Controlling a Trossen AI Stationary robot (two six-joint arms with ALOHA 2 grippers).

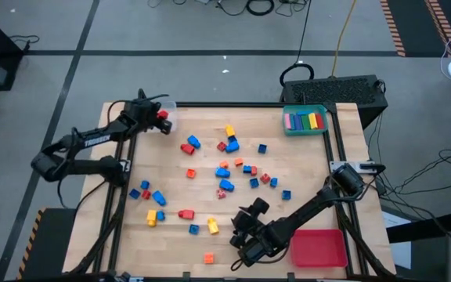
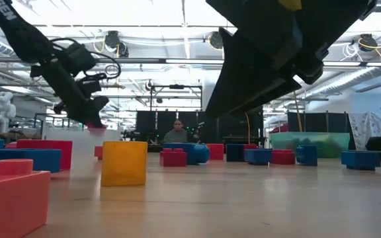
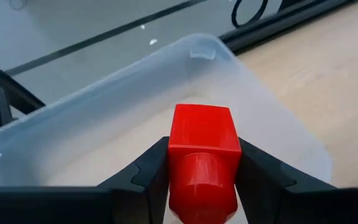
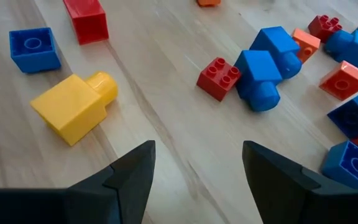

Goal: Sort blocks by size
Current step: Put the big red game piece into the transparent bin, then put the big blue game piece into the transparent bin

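Up at eleven o'clock on the surface (image 1: pixel 304 180), left hand (image 3: pixel 202 180) clamped on a red block (image 3: pixel 202 158), poised over the clear tray (image 3: pixel 104 118). Down at five o'clock, right hand (image 4: pixel 197 171) spread wide, gripping nothing, hovering above bare wood near a yellow block (image 4: pixel 73 106). Remaining blocks (image 1: pixel 229 168) scattered mid-surface; teal tray (image 1: pixel 304 121) at one o'clock with long bars, red tray (image 1: pixel 318 248) at five.

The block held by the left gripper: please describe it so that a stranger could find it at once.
Go to the clear tray at the table's far left corner, where the left gripper hangs above it. Clamped between its two dark fingers is a small red block with one round stud. It is the only block off the table; all the others lie loose on the wood.
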